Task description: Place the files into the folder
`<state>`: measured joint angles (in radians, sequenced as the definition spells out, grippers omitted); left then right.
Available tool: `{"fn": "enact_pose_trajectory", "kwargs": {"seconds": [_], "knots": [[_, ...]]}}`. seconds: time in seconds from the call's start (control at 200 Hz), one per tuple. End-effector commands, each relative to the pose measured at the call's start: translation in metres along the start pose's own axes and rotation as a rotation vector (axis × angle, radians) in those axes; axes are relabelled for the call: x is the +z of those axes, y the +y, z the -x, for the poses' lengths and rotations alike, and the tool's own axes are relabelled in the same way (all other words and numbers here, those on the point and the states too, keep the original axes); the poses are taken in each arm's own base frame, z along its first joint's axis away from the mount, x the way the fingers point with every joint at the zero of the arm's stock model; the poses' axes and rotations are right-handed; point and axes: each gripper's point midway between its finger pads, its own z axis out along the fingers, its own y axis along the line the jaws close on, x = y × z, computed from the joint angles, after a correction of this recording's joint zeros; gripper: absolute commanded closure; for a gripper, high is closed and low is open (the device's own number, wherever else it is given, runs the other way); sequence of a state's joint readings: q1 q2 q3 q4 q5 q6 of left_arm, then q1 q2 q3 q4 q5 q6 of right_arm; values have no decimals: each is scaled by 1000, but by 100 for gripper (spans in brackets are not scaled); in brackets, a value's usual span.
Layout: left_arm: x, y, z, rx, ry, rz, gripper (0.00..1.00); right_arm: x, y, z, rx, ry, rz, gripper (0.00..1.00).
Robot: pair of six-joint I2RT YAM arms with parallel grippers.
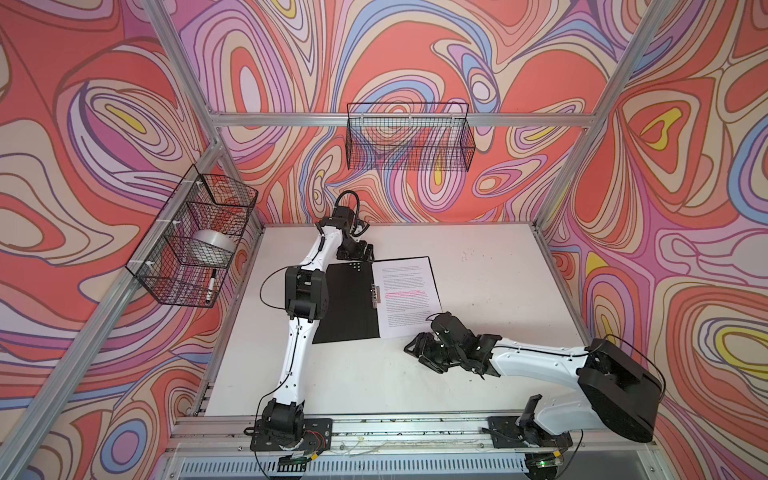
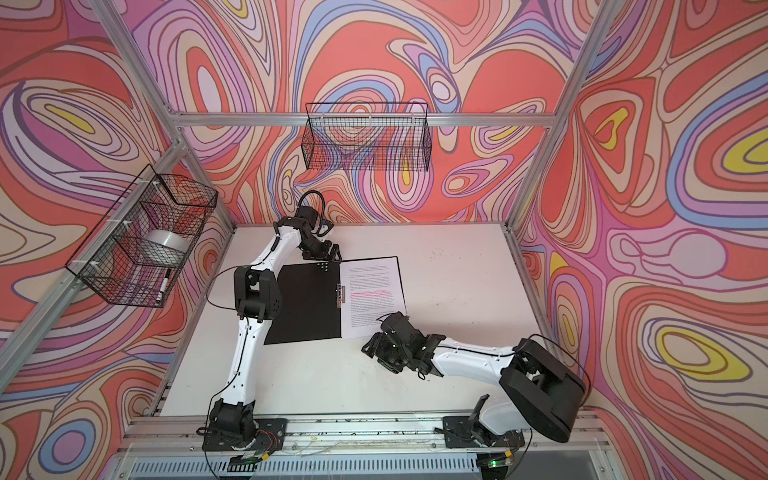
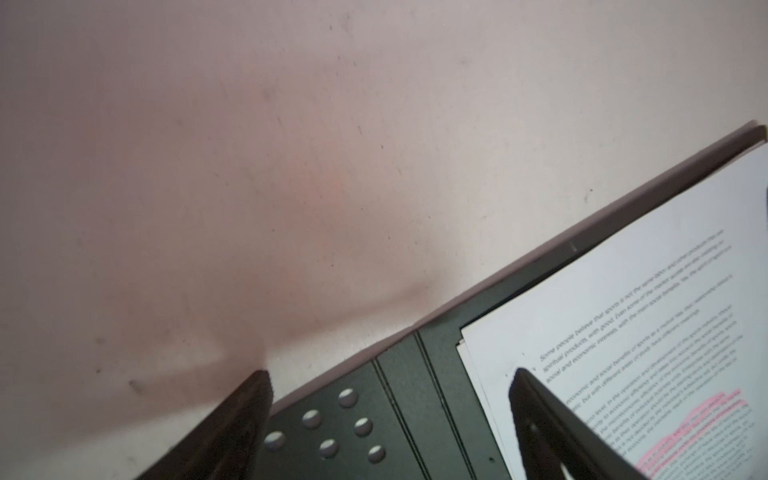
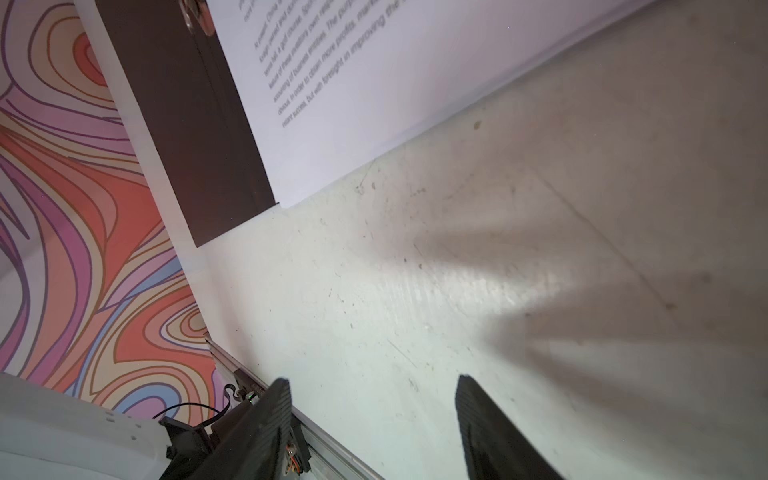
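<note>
Now L gripper (image 3: 390,374), jaws apart & empty, over folder (image 1: 349,307) far edge; R gripper (image 4: 372,379) same, near files (image 1: 405,291).

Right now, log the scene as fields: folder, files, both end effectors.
folder: open flat on the white table, black inside up
files: white printed sheets, top one pink-highlighted, on the folder's right-hand half in a top view
spine clip: metal, at the sheets' left edge
left end effector: open, empty, above the folder's far edge near the spine
right end effector: open, empty, over the table off the sheets' near corner
</note>
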<state>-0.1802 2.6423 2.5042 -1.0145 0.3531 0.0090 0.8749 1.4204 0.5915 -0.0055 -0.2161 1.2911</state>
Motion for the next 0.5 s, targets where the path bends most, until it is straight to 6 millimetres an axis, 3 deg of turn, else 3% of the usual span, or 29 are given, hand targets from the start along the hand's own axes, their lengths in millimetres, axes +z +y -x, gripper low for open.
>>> {"fn": "enact_pose_trajectory", "kwargs": {"seconds": [0.0, 0.17, 0.491], "knots": [[11, -10, -15, -38, 65, -51, 12, 6, 18, 6, 10, -41, 48, 34], [14, -21, -34, -75, 137, -120, 17, 17, 23, 7, 34, -67, 87, 34], [18, -33, -85, -168, 297, -203, 24, 36, 11, 9, 100, -117, 65, 33]]}}
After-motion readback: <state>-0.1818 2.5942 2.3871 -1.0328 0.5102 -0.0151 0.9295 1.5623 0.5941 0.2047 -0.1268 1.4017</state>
